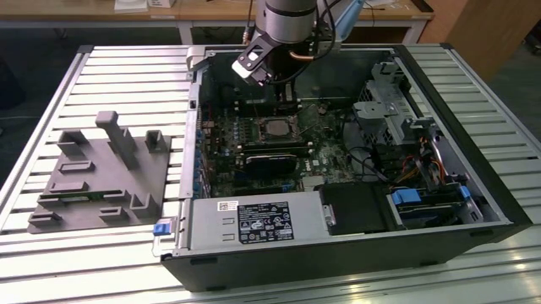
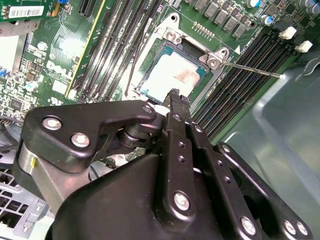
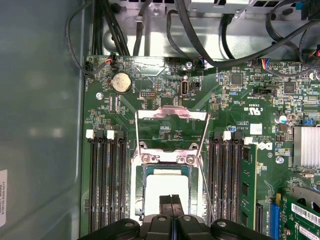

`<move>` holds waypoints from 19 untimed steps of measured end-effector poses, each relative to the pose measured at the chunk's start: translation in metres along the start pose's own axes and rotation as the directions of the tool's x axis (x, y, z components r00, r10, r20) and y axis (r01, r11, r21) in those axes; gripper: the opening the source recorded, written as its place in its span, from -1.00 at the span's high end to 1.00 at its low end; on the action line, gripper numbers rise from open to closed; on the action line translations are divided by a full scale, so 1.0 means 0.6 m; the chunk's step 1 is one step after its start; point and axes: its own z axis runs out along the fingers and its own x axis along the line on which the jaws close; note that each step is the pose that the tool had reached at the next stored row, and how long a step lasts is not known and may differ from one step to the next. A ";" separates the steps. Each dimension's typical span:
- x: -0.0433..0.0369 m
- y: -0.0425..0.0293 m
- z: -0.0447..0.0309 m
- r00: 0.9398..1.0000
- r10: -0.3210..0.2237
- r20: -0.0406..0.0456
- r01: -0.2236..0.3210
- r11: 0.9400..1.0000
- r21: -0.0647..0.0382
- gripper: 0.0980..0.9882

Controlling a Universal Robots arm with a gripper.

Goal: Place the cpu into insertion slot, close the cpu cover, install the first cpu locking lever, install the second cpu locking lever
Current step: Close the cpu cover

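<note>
Gripper [image 3: 171, 204]: fingertips pressed together, nothing between them. The cpu [image 3: 167, 190] lies flat in the insertion slot [image 3: 138, 190], directly under my tips. In the exterior view this spot is mid-frame, and I hang above it at upper centre. The cpu cover [image 3: 172, 114] is open, laid back beyond the slot, on its side away from my fingers.

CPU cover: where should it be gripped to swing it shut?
Probably grip the cpu cover by its free cross-bar, opposite the hinge, coming from above: it is swung open off the insertion slot, leaving that thin bar exposed.
</note>
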 end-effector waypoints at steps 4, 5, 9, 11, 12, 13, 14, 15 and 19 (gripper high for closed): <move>0.000 0.000 -0.004 1.000 0.000 0.000 0.000 1.000 0.000 0.98; 0.000 0.000 -0.006 1.000 0.000 0.000 0.000 1.000 0.000 0.98; 0.000 0.000 -0.017 1.000 0.000 0.000 0.000 1.000 0.000 0.98; 0.000 0.000 -0.022 1.000 0.000 0.000 0.000 1.000 0.000 0.98; 0.000 0.000 -0.025 1.000 0.000 0.000 0.000 1.000 0.000 0.98; 0.000 0.000 -0.029 1.000 0.000 0.000 0.000 1.000 0.000 0.98; 0.000 0.001 -0.032 1.000 0.000 0.000 0.000 1.000 0.000 0.98; 0.000 0.001 -0.036 1.000 0.000 0.000 0.000 1.000 0.000 0.98; 0.000 0.001 -0.047 1.000 0.000 0.000 0.000 1.000 0.000 0.98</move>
